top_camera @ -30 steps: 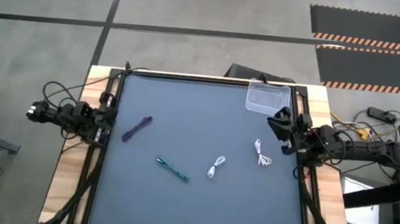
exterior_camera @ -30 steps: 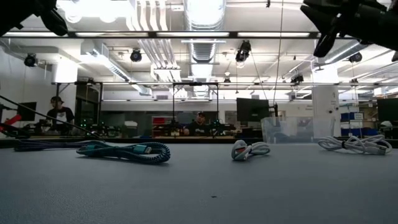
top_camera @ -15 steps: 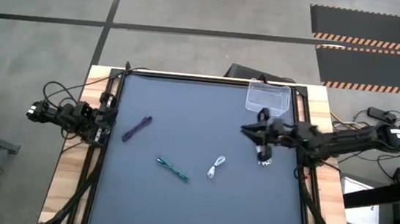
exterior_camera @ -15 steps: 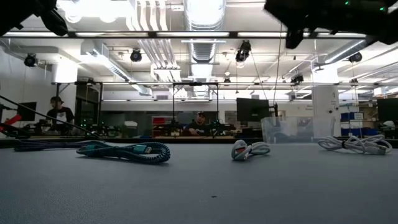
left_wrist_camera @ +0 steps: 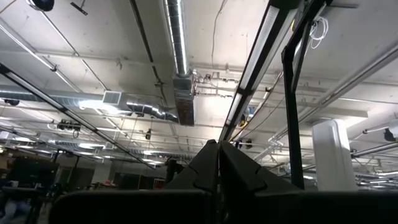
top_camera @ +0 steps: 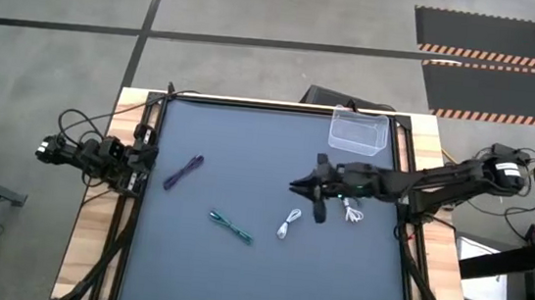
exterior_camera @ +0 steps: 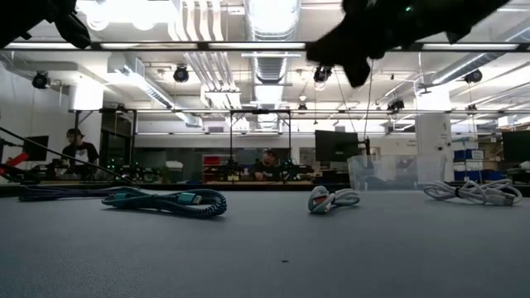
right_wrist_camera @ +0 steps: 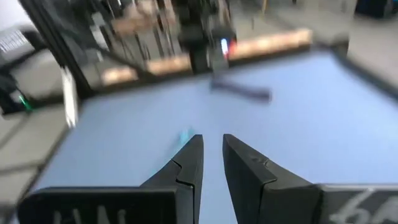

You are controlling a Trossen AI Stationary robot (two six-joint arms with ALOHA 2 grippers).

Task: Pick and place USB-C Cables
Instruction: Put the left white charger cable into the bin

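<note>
My right gripper hangs open with a narrow gap above the middle of the table, just beyond one white cable and to the left of the other white cable. Its wrist view shows the fingers apart over bare mat, with the dark purple cable blurred ahead. The purple cable and the teal cable lie flat on the mat farther left. In the low view the teal cable and both white cables rest on the table. My left gripper is shut, parked at the left edge.
A clear plastic bin stands at the far right corner of the mat, also seen in the low view. The right arm crosses high over the table. Black frame rails line the mat's left and right sides. People sit in the room beyond.
My right arm has stretched out from the table's right edge beside the bin toward the table's middle, passing over the right-hand white cable. The cables have stayed where they were.
</note>
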